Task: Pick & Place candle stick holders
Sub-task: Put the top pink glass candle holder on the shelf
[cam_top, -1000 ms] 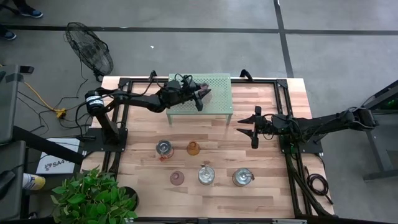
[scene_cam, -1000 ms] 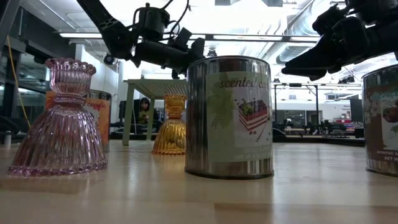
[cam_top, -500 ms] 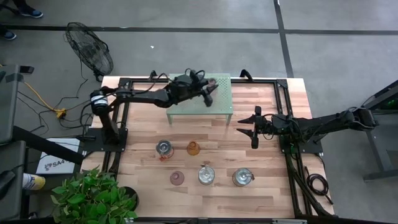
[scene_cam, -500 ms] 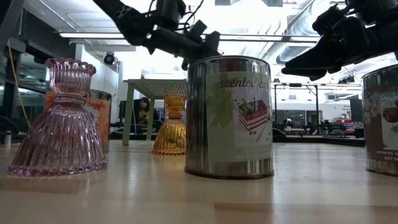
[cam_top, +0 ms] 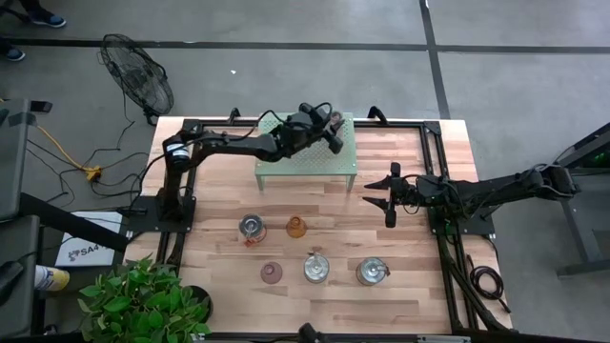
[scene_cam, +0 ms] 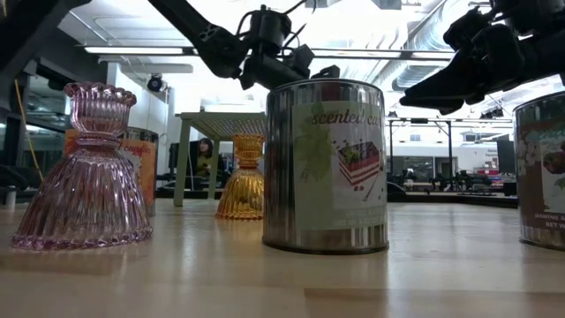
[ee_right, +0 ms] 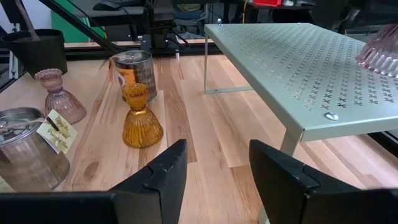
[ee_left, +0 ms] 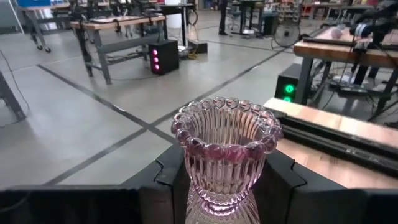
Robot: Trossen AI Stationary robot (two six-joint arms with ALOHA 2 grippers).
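My left gripper [cam_top: 329, 133] reaches over the green perforated shelf [cam_top: 307, 152], shut on a pale pink ribbed glass candle stick holder [ee_left: 227, 149]. That holder's flared skirt [ee_right: 380, 56] shows over the shelf top. My right gripper [cam_top: 386, 200] hangs open, touching nothing, right of the shelf. On the table's near half stand an amber holder [cam_top: 296, 227], a second pink holder [cam_top: 272, 272] and three silvery jars [cam_top: 252, 227] [cam_top: 316, 268] [cam_top: 372, 272], each on its base. My left gripper pinches the pink holder between its two fingers [ee_left: 163, 186], at the narrow waist below the cup, well under the beaded rim. The fingers lie level and come from the table's left. The holder stands upright; I cannot tell whether its skirt touches the shelf.
The shelf [ee_right: 311, 68] stands on thin legs at the table's far middle, with room beneath it. Black frame rails [cam_top: 434, 171] run along both sides of the table. In the low view a printed tin [scene_cam: 327, 163] stands close in front.
My left gripper has carried the pink holder over the shelf toward the table's right and slightly toward its far edge, keeping it upright. My right arm has kept still.
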